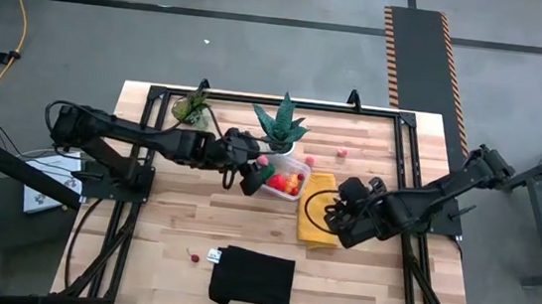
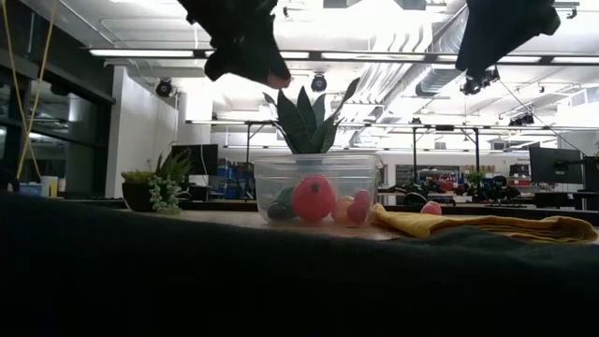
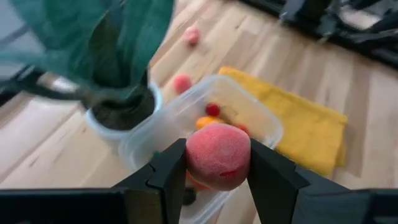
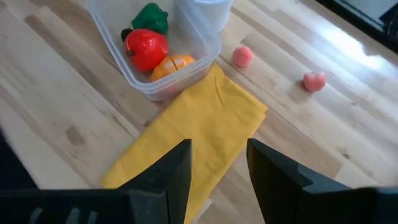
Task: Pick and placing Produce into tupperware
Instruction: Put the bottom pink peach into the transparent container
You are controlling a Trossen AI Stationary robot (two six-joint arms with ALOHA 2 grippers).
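No readable text, label, brand, number or sign shows in any of the views.

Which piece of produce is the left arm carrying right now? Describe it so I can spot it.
Find the spiky green potted plant mid-table; beside it sits the clear plastic tupperware box. Above the box, the left gripper pinches a fuzzy pink-red peach-like ball between its fingers, the only piece off the table.
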